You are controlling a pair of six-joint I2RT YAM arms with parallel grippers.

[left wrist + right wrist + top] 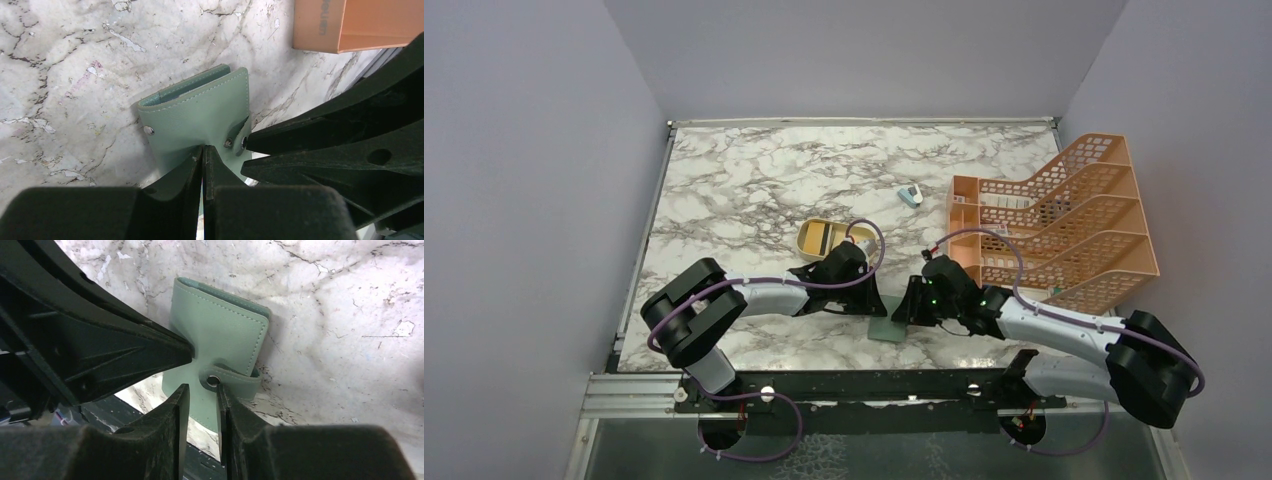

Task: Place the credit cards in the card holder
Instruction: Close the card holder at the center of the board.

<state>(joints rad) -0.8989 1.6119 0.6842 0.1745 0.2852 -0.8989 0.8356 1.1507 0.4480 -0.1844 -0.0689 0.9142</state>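
Observation:
The card holder (888, 329) is a grey-green wallet lying closed on the marble near the table's front edge, with its snap strap (235, 380) wrapped over one side. My left gripper (203, 148) is shut, and its tips rest on the card holder's (200, 112) cover. My right gripper (201, 388) faces it from the other side. It is open by a narrow gap, one fingertip against the strap's snap, with nothing between the fingers. The card holder (220, 335) shows behind them. The credit cards show in the tan oval dish.
A tan oval dish (824, 238) sits just behind the left arm. A small blue-and-white gadget (910, 195) lies further back. An orange mesh file rack (1064, 220) fills the right side. The black front rail (824, 385) is close to the wallet.

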